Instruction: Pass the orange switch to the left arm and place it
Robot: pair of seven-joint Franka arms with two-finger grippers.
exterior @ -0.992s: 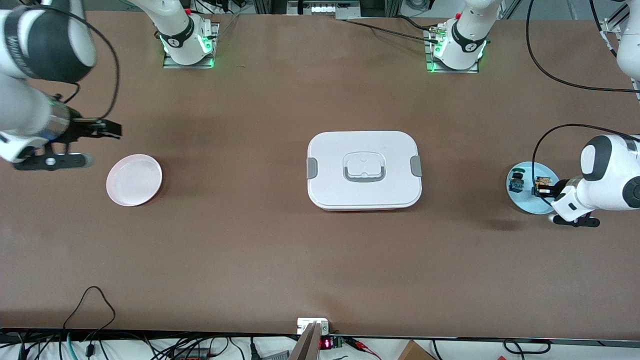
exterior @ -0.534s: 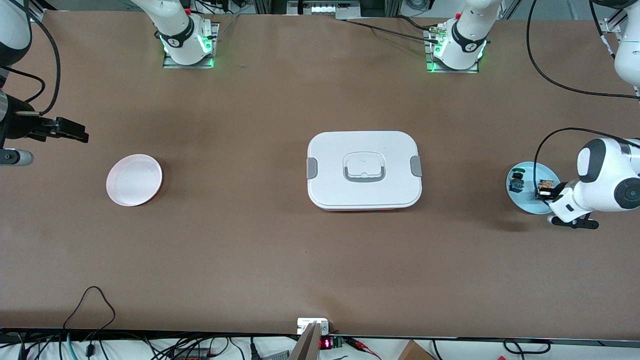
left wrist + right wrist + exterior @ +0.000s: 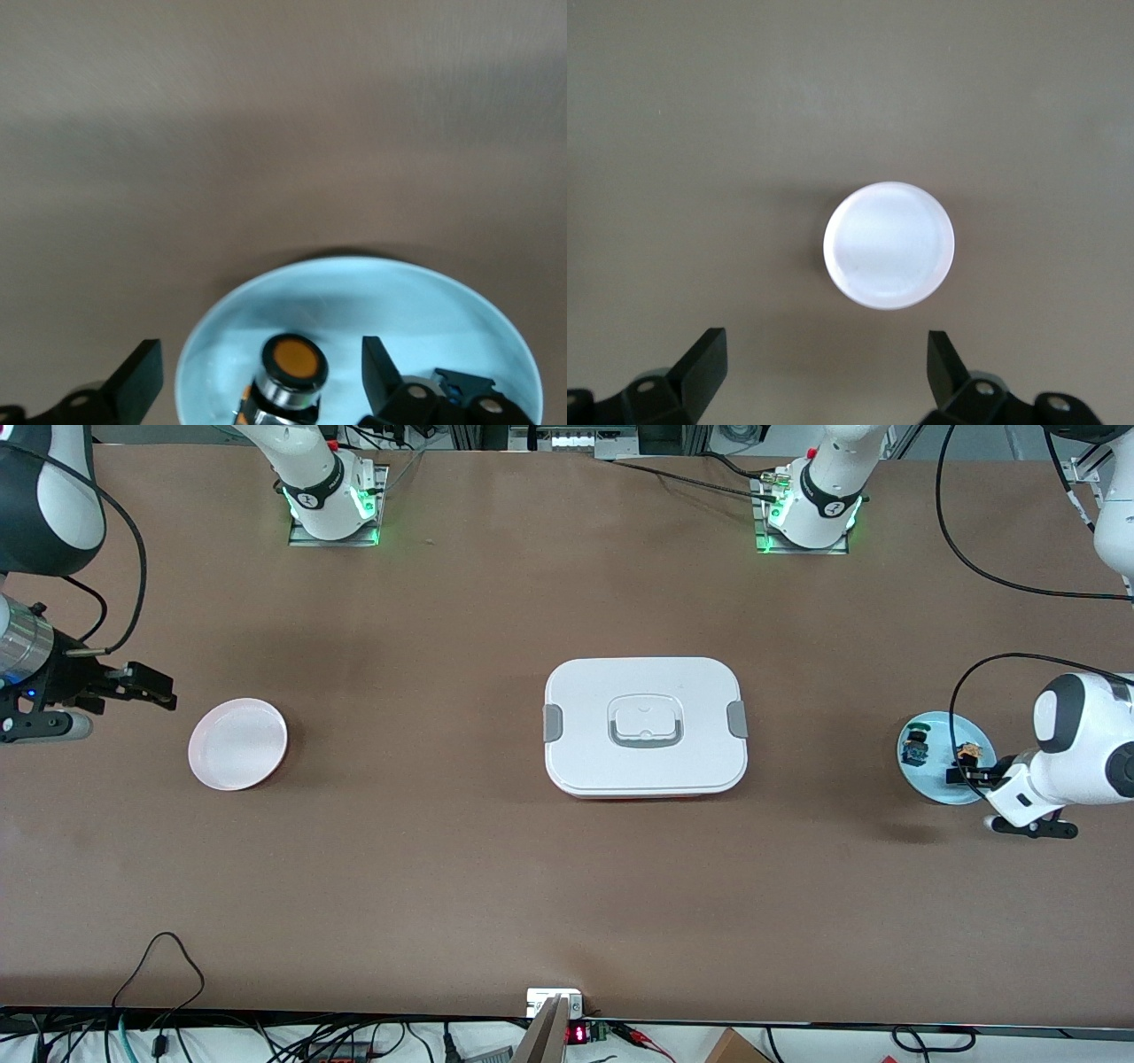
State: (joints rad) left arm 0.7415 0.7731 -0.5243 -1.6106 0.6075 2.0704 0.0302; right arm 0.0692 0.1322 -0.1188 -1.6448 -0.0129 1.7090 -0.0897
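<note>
The box sat shut in the middle of the frame on the brown counter. At the frame's right edge, the left claw hung low over the pale blue plate, its fingers spread wide on either side of the orange switch, which stood on that plate without being gripped. A small blue-and-green component lay beside it on the same plate. At the frame's left edge, the right claw hovered with its jaws apart, holding nothing, above the bare counter just beside the empty pink plate.
</note>
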